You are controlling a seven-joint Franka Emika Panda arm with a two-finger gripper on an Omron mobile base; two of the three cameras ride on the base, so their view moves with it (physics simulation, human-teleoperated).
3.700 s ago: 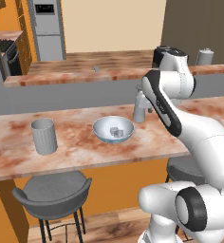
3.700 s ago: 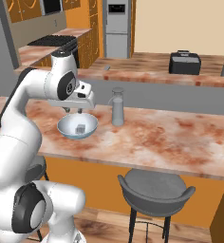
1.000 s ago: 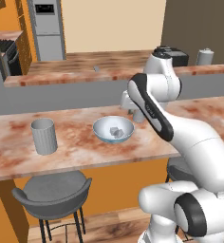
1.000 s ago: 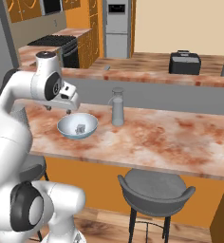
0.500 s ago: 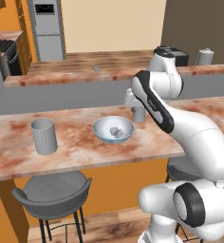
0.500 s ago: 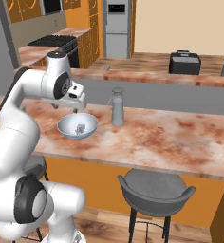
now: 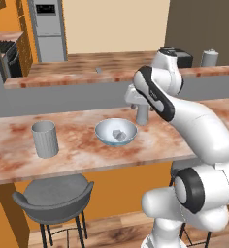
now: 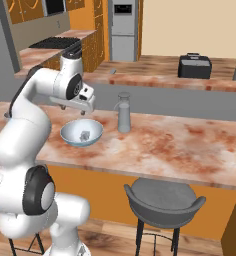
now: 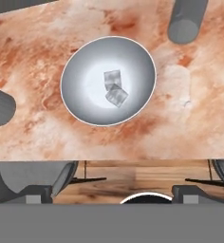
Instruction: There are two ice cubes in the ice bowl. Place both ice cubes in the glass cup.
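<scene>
Two grey bar stools (image 7: 53, 196) stand at the near edge of a marbled red-brown counter (image 8: 180, 145). Below and to one side of the gripper (image 8: 71, 108), whose finger spread cannot be told, the light-blue ice bowl (image 9: 108, 80) holds both ice cubes (image 9: 114, 88), touching near its centre. The ribbed glass cup (image 7: 44, 139) stands well apart to the gripper's left; a slim grey bottle (image 8: 123, 112) stands near its right. Beyond, a second counter carries a black toaster (image 8: 195, 65), with a steel refrigerator (image 8: 124, 30) and orange cabinets behind.
</scene>
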